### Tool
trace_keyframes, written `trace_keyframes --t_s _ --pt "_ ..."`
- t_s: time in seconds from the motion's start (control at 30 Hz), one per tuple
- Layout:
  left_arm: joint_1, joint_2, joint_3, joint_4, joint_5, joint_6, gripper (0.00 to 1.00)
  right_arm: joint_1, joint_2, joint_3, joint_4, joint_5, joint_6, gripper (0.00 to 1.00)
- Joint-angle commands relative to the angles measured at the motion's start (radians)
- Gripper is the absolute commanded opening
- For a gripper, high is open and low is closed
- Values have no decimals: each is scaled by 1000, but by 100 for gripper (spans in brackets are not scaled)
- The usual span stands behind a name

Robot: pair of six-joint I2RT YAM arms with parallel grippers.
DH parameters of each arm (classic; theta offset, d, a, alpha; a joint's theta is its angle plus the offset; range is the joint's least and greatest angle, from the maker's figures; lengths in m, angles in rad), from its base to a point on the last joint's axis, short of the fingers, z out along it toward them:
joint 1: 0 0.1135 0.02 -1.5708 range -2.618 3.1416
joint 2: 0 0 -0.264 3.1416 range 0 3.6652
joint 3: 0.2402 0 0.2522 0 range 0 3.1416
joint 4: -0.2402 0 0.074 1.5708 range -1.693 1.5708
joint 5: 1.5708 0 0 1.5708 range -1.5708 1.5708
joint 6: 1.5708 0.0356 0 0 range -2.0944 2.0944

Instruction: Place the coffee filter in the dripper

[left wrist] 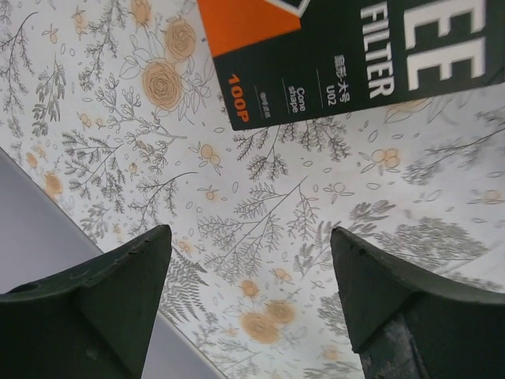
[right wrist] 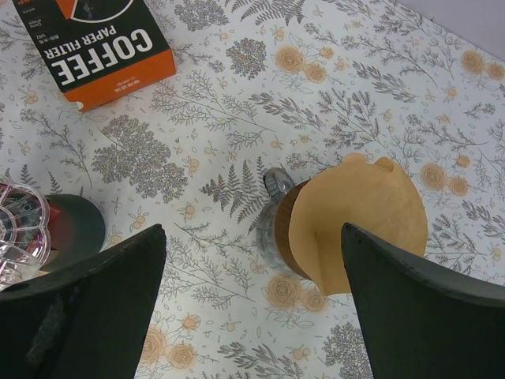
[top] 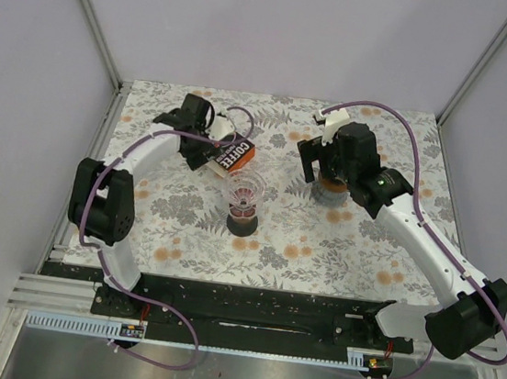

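A brown paper coffee filter (right wrist: 363, 217) stands open in a glass dripper (right wrist: 272, 213) with a wooden collar and a small handle. In the top view the dripper (top: 331, 194) stands right of centre, partly hidden under my right gripper (top: 323, 168). In the right wrist view my right gripper (right wrist: 252, 229) is open and empty, above and just left of the filter, not touching it. My left gripper (left wrist: 248, 231) is open and empty over the flowered cloth, just short of the orange and black coffee filter box (left wrist: 347, 55).
The filter box (top: 231, 157) lies flat at back left of centre, next to my left gripper (top: 205, 147). A clear ribbed glass piece (top: 246, 196) on a round black base (right wrist: 75, 221) stands mid-table. White walls close the back and sides.
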Motion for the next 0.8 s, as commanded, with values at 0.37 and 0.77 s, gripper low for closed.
trace_keyframes --t_s 0.37,0.77 --pt "-31 -53 -347 600 39 417 87 -7 -28 -4 10 -8 -9 100" --pt "-36 86 -301 608 119 429 87 -6 -42 -17 12 -19 -10 99"
